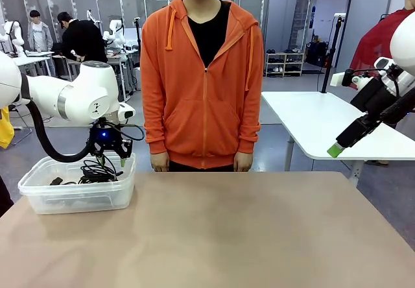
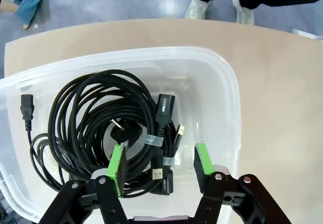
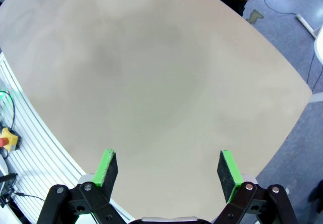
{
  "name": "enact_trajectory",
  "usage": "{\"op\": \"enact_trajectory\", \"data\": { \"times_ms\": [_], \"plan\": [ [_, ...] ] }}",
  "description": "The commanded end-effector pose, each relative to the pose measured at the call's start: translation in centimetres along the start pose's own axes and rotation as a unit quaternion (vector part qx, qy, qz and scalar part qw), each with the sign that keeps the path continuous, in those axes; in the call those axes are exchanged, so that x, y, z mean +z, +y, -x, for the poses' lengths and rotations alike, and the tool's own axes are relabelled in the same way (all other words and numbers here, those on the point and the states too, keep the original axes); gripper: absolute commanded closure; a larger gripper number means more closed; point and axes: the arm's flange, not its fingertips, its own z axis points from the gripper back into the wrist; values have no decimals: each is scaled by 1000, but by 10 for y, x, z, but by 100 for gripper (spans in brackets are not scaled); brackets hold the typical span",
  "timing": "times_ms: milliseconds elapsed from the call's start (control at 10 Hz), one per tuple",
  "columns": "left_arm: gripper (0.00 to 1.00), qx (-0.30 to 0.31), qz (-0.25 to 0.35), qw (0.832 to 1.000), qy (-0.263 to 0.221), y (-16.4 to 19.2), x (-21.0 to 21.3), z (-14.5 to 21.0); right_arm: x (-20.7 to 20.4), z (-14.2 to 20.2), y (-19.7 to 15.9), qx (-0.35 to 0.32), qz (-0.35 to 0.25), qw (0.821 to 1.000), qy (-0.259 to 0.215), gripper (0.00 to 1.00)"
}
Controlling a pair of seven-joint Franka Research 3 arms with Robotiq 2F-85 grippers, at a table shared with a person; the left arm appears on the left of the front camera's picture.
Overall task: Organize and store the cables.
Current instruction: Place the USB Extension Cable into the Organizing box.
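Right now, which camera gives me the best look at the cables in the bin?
The left wrist view: it looks straight down on the coiled cables in the clear bin, plugs visible. The front view shows them as a dark tangle through the bin wall. The right wrist view faces bare table.

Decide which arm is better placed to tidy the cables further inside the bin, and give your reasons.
Left. The left gripper hangs open right above the cables in the clear bin. The right gripper is open too, but raised off the far side of the table.

Coiled cables (image 2: 96,128) crowd the bin (image 1: 78,200); the table (image 1: 246,236) seems open.
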Motion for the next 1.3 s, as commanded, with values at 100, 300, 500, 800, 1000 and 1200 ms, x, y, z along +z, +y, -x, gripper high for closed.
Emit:
{"op": "enact_trajectory", "data": {
  "times_ms": [100,300,500,800,1000,1200],
  "plan": [
    [14,54,23,998,9,-11,12,0,0,0,1,-9,-1,1000,-2,0],
    [14,8,5,1000,0,-3,2,0,0,0,1,-9,-1,1000,-2,0],
    [14,8,5,1000,0,-3,2,0,0,0,1,-9,-1,1000,-2,0],
    [14,8,5,1000,0,-3,2,0,0,0,1,-9,-1,1000,-2,0],
    [14,8,5,1000,0,-3,2,0,0,0,1,-9,-1,1000,-2,0],
    [14,8,5,1000,0,-3,2,0,0,0,1,-9,-1,1000,-2,0]
  ]
}}
